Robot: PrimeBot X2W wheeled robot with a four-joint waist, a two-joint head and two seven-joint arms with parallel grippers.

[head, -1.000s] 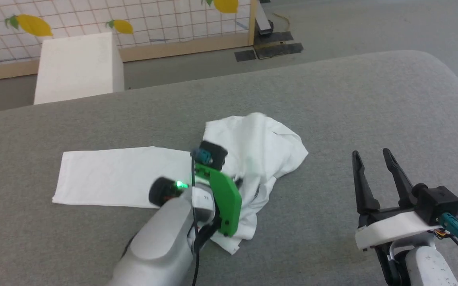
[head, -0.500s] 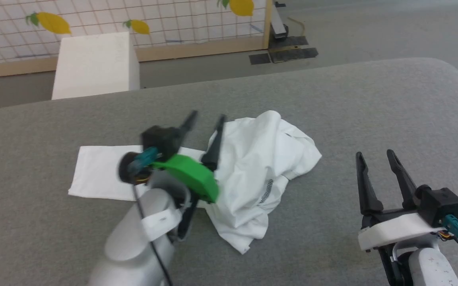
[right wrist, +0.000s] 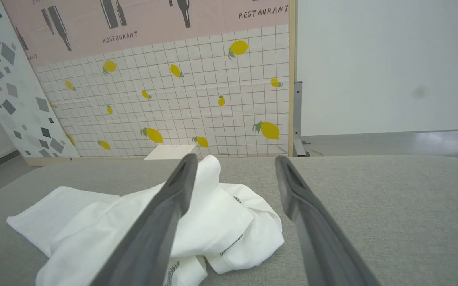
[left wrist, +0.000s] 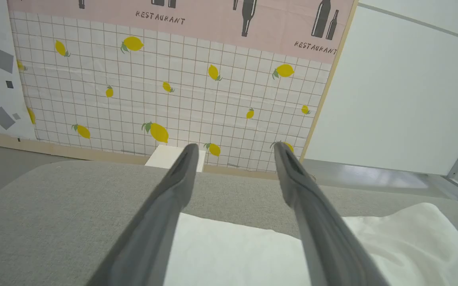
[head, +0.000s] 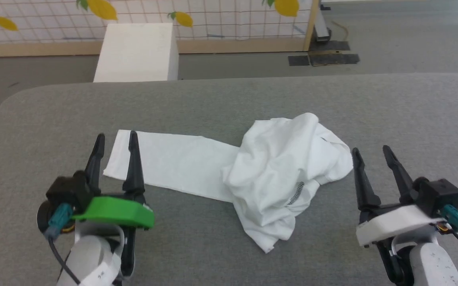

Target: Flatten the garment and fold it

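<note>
Over the near left part of the grey padded table [head: 229, 99], the left gripper [head: 116, 136] is held with its two dark fingers spread apart and nothing caught between them. Its tips are seen at the free end of a flat sleeve [head: 165, 161]; they are held well above the cloth, not touching it. Over the table's near right part, the right gripper [head: 371, 149] is likewise held with jaws spread and empty, just beside the bunched cloth. At the middle of the table the white shirt [head: 288, 167] is laid: its body is crumpled into a heap, a short line of dark zigzag stitching [head: 297, 192] is shown on the heap's near side, and the one sleeve is stretched toward the table's left. Beyond the table's far edge a white box [head: 137, 51] is seen, and behind it a gridded wall panel [head: 221, 16] printed with yellow lemons.
</note>
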